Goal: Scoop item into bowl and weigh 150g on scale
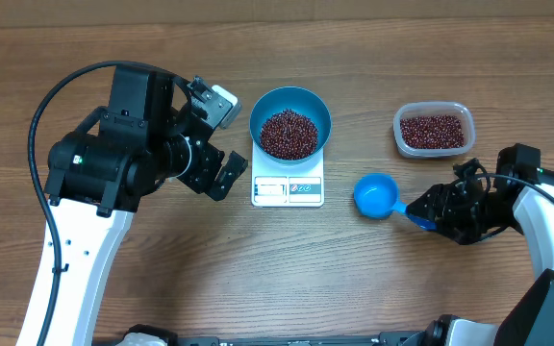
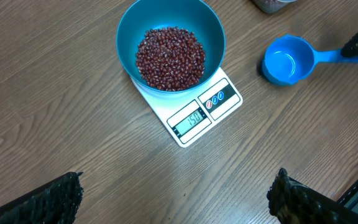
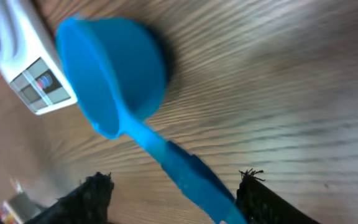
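The blue bowl (image 1: 289, 104) stands on the white scale (image 1: 288, 188) and holds a heap of red-brown beans (image 1: 289, 133). From the left wrist, the bowl (image 2: 126, 31), beans (image 2: 169, 57) and scale (image 2: 204, 109) show ahead, the display lit. The small blue scoop (image 1: 377, 195) lies empty on the table right of the scale. My right gripper (image 1: 429, 213) is open, its fingers on either side of the scoop's handle (image 3: 191, 171), with the handle closer to the right finger. My left gripper (image 1: 224, 137) hangs wide open left of the scale, holding nothing (image 2: 179, 199).
A clear plastic tub (image 1: 434, 129) with more beans sits at the back right, behind the scoop. The left arm's bulk rises over the table's left half. A corner of the scale (image 3: 33, 81) shows in the right wrist view.
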